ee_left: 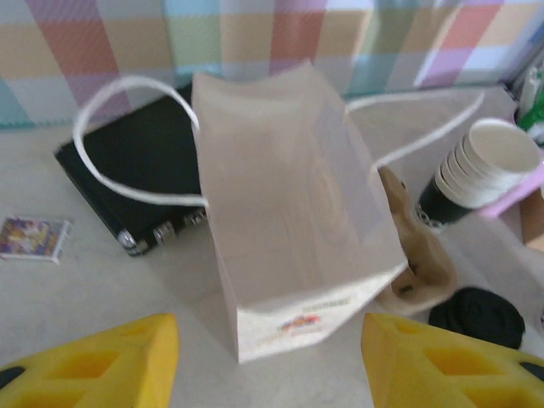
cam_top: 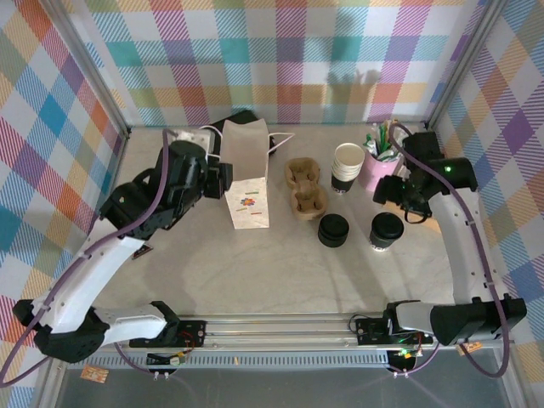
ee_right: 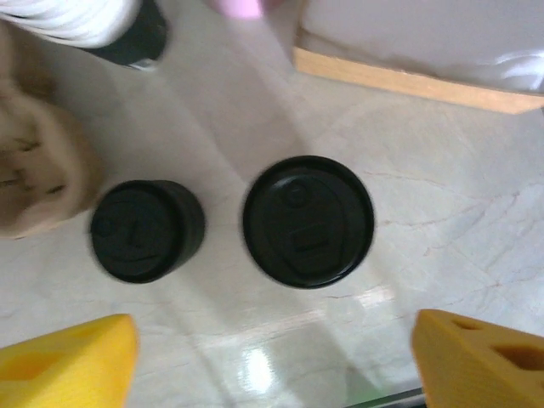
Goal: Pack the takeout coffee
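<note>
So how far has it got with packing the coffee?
Done: the takeout coffee already wears a black lid. In hand: the right gripper hangs open over it, not gripping; the left gripper is open at the paper bag. To do: grasp the cup and get it into the bag; it stands on the table.

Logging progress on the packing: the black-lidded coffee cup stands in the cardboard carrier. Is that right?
Not quite. The black-lidded coffee cup stands on the bare table, to the right of the cardboard carrier, not in it. The top external view shows this.
</note>
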Motion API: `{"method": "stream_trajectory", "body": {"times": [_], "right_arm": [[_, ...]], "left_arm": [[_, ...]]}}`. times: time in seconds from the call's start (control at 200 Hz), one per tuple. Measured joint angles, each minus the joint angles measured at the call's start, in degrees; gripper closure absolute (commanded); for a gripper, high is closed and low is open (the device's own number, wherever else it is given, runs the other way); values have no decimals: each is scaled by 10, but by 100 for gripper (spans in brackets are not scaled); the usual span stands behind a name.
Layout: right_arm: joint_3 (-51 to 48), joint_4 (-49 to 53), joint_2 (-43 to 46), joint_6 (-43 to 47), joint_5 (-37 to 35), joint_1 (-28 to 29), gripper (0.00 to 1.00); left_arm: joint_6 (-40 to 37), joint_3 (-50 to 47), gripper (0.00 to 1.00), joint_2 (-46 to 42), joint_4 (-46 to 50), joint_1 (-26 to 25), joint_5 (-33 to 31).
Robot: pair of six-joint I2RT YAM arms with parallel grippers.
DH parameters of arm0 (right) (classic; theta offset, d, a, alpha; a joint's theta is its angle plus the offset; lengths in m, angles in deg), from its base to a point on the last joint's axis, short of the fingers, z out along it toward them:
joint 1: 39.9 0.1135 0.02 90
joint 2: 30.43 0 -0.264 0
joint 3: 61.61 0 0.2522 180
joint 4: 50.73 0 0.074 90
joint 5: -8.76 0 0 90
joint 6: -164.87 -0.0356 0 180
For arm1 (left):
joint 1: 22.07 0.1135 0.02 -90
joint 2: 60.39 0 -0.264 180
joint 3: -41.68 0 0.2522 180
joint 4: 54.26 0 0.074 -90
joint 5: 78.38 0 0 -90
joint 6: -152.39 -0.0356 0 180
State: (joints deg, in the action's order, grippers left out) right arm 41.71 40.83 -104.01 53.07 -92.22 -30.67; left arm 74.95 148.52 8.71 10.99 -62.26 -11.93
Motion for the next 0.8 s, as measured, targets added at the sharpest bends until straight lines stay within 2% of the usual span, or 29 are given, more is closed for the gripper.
{"method": "stream_trajectory", "body": {"times": [0.16,0.28,0.565,0.8], "right_arm": [[131,19,-75,-26,-21,131,43],[166,0,-152,-33,-23,190,48],[171,-94,-289,-17,-3,208,52],[182,-168,-379,29,14,209,54]], "left_arm": [[0,69,42,46,-5,29,-12],[17,77,42,59,-3,47,10],[74,77,43,71,23,156,121],[93,55,43,76,3,171,168]]}}
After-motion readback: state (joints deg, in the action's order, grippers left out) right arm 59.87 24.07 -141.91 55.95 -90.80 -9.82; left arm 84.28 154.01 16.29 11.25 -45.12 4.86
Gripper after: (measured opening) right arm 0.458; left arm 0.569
